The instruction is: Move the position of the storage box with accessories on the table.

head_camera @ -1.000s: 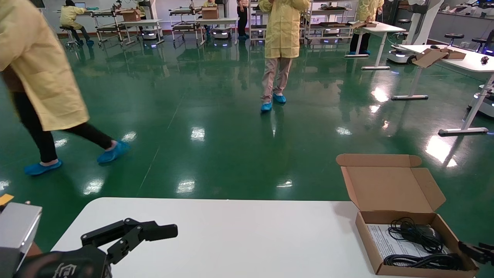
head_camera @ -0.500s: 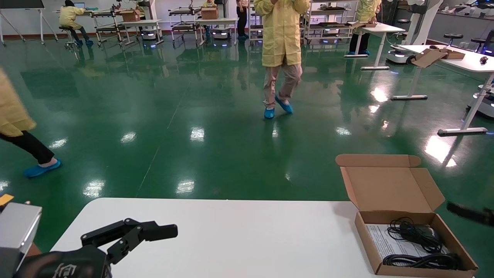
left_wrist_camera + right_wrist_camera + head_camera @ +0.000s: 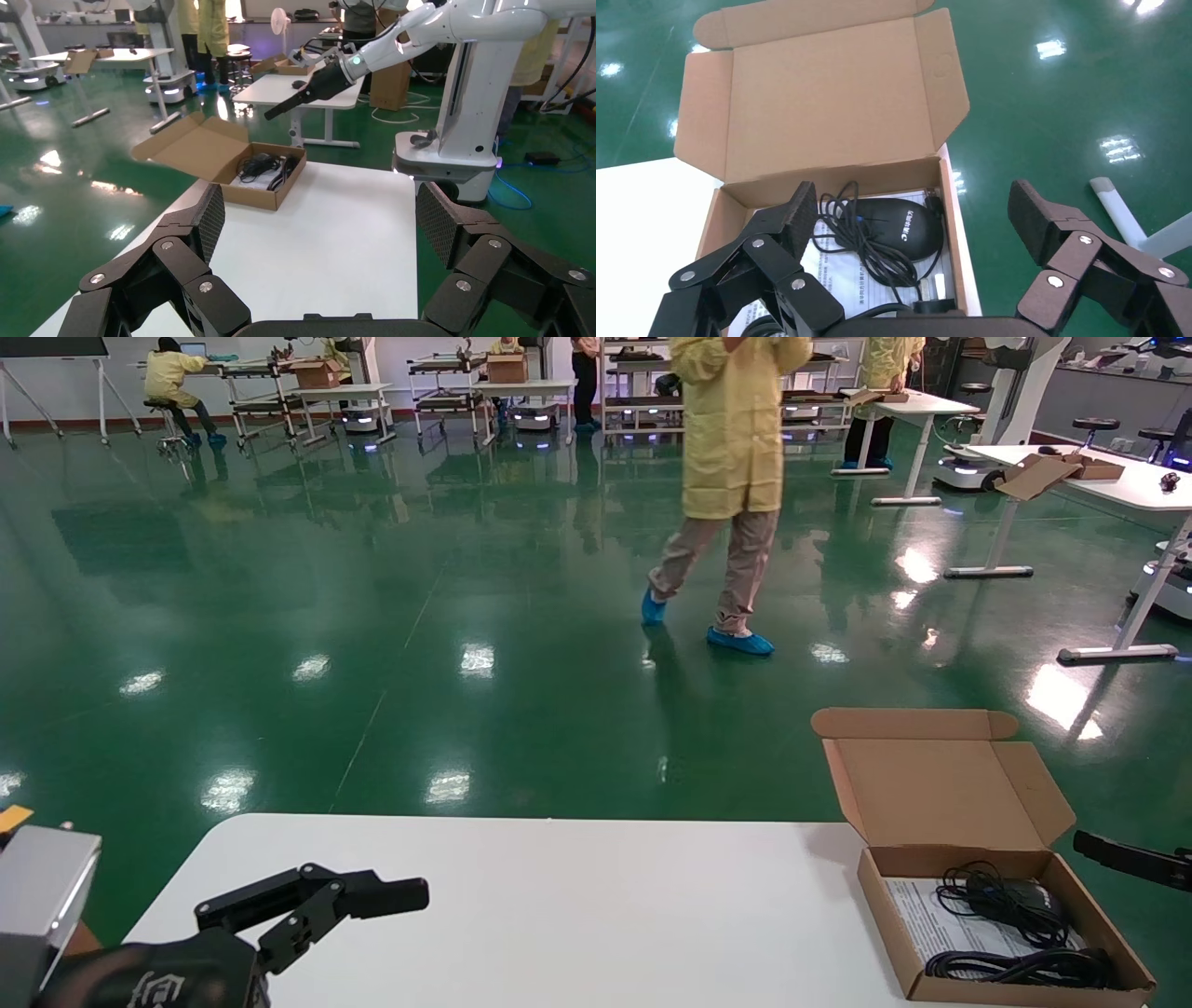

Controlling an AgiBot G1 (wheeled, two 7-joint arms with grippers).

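Observation:
The storage box (image 3: 941, 784) is brown cardboard with its lid open, at the right end of the white table (image 3: 577, 915). Inside lie the accessories: black cables (image 3: 1006, 905) on a white printed sheet (image 3: 922, 924). The right wrist view shows a black mouse-shaped device (image 3: 898, 225) among the cables (image 3: 870, 260). My right gripper (image 3: 914, 207) hangs open above the box's right wall (image 3: 954, 232), one finger over the inside, the other over the floor. Only a black finger of it shows in the head view (image 3: 1131, 861). My left gripper (image 3: 372, 896) is open over the table's left end, far from the box (image 3: 263, 182).
The box sits close to the table's right and far edges, with green floor beyond. A person in a yellow coat (image 3: 731, 458) walks on the floor. Other white desks (image 3: 1099, 477) stand far right. Bare tabletop (image 3: 337, 232) lies between my left gripper and the box.
My right gripper has risen from the box's near right corner to a point beside its right wall. The box and left arm stayed put. People have walked across the floor.

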